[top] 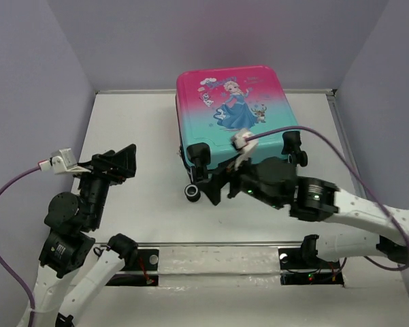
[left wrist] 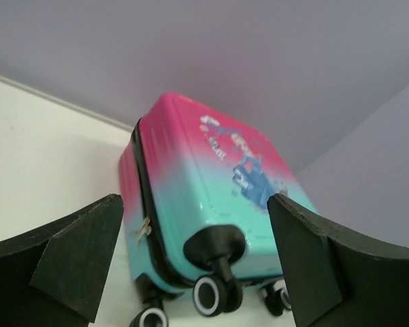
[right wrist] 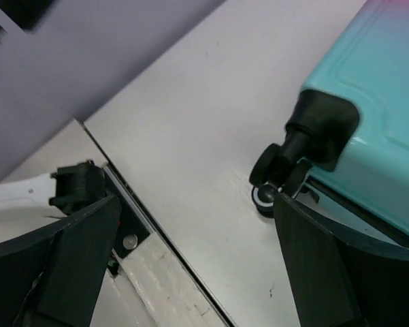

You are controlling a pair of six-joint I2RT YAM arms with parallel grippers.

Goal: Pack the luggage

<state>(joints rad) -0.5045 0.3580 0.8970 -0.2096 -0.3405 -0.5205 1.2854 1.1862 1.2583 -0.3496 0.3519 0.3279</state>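
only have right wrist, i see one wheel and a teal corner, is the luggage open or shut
Observer: Shut. From above, the luggage lies flat, printed shell up, wheels toward the near edge.
Operator: where's the left arm
Observer: The left pincer hangs open over the left side of the table, apart from the luggage, aimed at it.
Operator: zip fully done up
Observer: Left wrist shows the side seam closed, a pale zip pull hanging near the wheel end.

The white table [top: 136, 129] carries the luggage [top: 235, 116], lying flat near 12 o'clock, its wheels [top: 191, 193] toward 6 o'clock.
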